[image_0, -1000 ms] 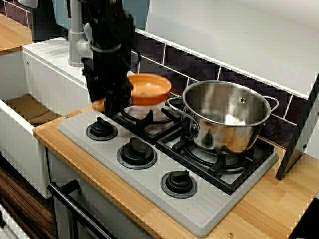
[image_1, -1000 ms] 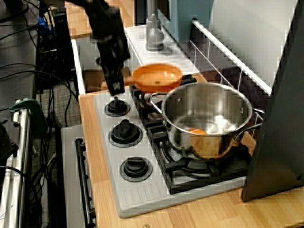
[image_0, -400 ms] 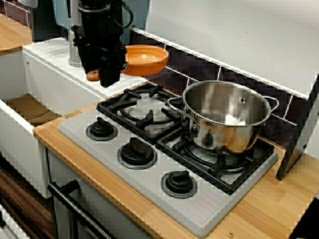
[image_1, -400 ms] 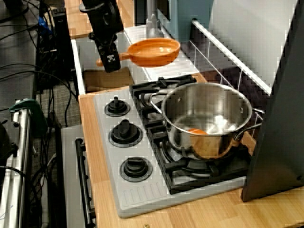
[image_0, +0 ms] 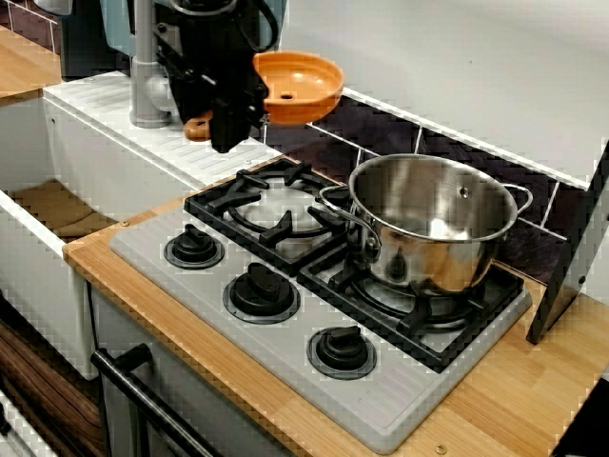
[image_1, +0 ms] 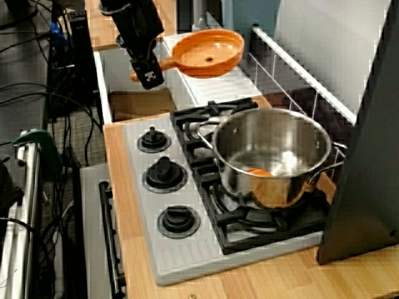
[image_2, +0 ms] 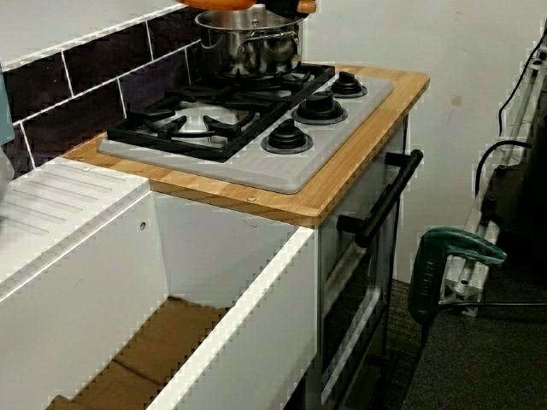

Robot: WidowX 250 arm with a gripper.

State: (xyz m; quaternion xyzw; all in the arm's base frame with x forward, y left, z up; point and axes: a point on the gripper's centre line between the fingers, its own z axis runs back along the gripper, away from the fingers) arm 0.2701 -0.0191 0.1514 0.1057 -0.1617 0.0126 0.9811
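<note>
**Ana:** Front view first: how does the pan look?

**Ben:** The pan (image_0: 303, 84) is orange, round and shallow, open side up and slightly tilted, with a short tan handle (image_0: 197, 127). It hangs in the air above the stove's left burner and well apart from the steel pot (image_0: 433, 219).

**Ana:** And the claw?

**Ben:** The black claw (image_0: 225, 122) points down, its fingers partly closed, clenched on the handle. The handle's end pokes out past it. The side view shows the same grip.
</note>
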